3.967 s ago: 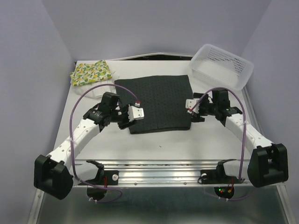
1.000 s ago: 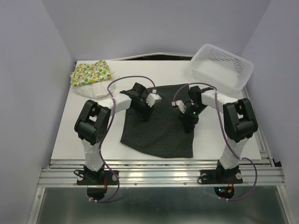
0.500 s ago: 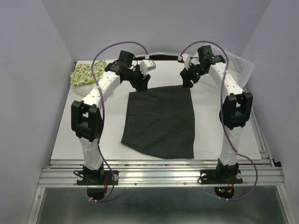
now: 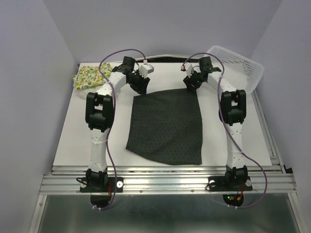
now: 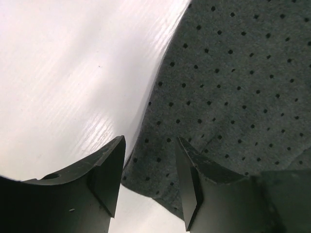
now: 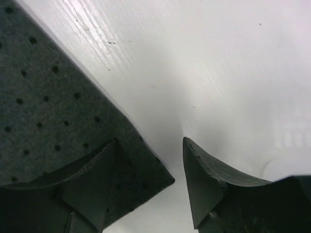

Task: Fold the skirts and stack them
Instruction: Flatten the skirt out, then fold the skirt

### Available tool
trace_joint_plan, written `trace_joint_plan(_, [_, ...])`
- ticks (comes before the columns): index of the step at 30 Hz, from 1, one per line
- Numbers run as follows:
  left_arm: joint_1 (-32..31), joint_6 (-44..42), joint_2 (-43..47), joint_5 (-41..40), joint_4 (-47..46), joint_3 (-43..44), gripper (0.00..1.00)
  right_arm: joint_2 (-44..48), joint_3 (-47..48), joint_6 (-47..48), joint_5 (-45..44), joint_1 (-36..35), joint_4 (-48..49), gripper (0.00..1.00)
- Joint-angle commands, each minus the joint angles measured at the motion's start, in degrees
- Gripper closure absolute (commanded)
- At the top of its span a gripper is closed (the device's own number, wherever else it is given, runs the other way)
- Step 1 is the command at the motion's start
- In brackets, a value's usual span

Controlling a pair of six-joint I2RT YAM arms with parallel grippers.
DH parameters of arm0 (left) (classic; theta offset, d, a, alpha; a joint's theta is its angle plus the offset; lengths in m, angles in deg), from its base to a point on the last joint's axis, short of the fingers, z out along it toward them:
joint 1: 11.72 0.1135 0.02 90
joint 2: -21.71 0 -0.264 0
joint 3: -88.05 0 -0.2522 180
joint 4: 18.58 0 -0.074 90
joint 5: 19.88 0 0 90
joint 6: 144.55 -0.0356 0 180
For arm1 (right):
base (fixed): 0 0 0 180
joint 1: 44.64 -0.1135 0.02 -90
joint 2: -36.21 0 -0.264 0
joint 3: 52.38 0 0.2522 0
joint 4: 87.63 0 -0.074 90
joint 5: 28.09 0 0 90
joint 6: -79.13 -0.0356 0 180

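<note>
Black dotted cloth skirt point(image 4: 167, 126) lies spread flat at the middle of the white table point(image 4: 68, 141), its far edge toward 12 o'clock. The left gripper point(image 4: 140, 88) hangs at the skirt's 11 o'clock corner, jaws parted above the cloth and pinching nothing. The right gripper point(image 4: 191, 86) hangs at the 1 o'clock corner, also parted and empty, with one finger over the cloth's tip. A folded white skirt with yellow lemon print point(image 4: 91, 76) rests at 10 o'clock, and a white plastic mesh basket point(image 4: 243, 68) at 2 o'clock.

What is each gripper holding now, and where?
Nothing. Left gripper and right gripper stand open over the black skirt's far corners, lying flat on the table.
</note>
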Motion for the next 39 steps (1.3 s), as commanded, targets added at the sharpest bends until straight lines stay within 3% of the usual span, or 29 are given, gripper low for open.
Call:
trace_joint_plan(1, [0.8, 0.8, 0.4, -1.0, -1.3, 4.3, 0.43, -1.7, 1.7, 3.7, -1.2, 0.2, 6.2, 0.4])
trace_joint_plan(9, [0.9, -1.0, -4.0, -2.7, 1.1, 3.8, 0.46, 0.9, -7.8, 11.5, 0.7, 0.2, 5.7, 0.48])
trace_joint_plan(13, [0.9, -1.4, -4.3, -4.9, -0.1, 1.1, 0.5, 1.3, -9.2, 12.4, 1.2, 0.2, 5.6, 0.57])
trace_joint_plan(16, [1.0, -1.1, -5.5, -5.7, -0.3, 1.6, 0.61, 0.7, -8.2, 12.7, 1.4, 0.2, 5.0, 0.67])
trace_joint_plan(20, [1.0, -0.9, -6.9, -6.0, 0.1, 2.6, 0.77, 0.3, -6.3, 12.0, 0.7, 0.2, 4.7, 0.99])
trace_joint_plan(23, [1.1, -0.9, -6.6, -5.9, 0.0, 2.8, 0.85, 0.2, -4.2, 10.9, 0.2, 0.2, 4.8, 0.99])
trace_joint_plan(26, [1.1, -0.3, -4.8, -6.2, -0.6, 2.8, 1.0, 0.9, -2.9, 8.8, -0.2, 0.2, 6.6, 0.99])
trace_joint_plan(30, [1.4, 0.3, -0.9, -8.0, -2.5, 1.8, 1.0, 3.3, -2.2, 4.9, -1.2, 0.2, 12.2, 0.99])
trace_joint_plan(39, [2.0, -1.2, 11.4, -14.5, -8.8, -2.9, 1.0, 7.5, 6.2, 2.4, -5.1, 0.2, 14.6, 0.99])
